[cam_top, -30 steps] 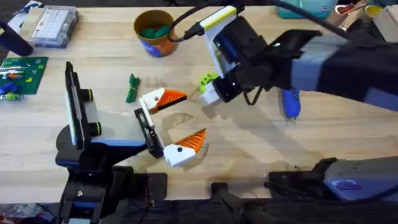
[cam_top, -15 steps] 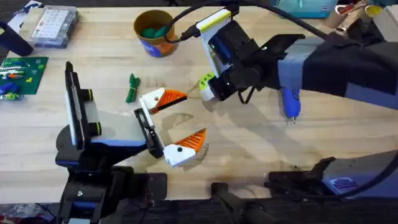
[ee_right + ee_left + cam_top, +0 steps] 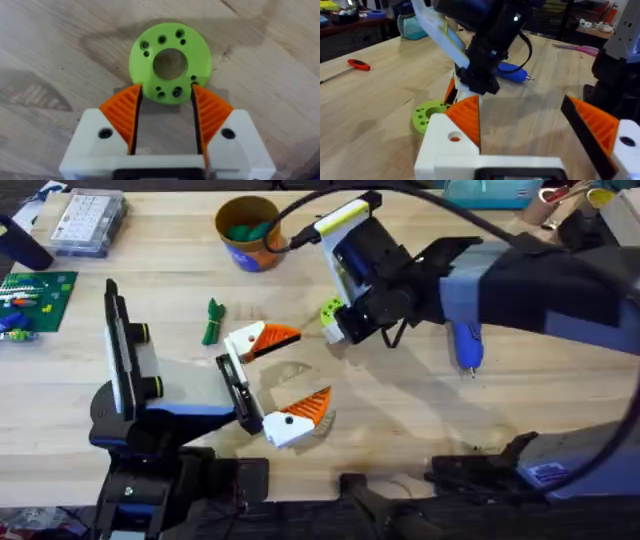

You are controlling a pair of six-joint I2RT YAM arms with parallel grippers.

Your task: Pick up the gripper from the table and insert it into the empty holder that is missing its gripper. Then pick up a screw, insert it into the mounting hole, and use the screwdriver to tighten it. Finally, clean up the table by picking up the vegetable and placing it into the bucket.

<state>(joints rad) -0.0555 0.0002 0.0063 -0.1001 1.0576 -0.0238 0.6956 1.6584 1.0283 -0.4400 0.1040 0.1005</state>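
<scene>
Both grippers (image 3: pixel 285 377) (image 3: pixel 164 102) apparently open, low.

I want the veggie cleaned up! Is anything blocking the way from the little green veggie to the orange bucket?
Nothing visible does. The vegetable lies on bare table, and only open wood separates it from the bucket. The bucket already holds something green, with room showing.

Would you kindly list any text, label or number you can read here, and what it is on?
None can be read.
Clear box: rows of marks, too small.
Green board: marks, too blurred.
Bucket: blue band, no legible print.
</scene>
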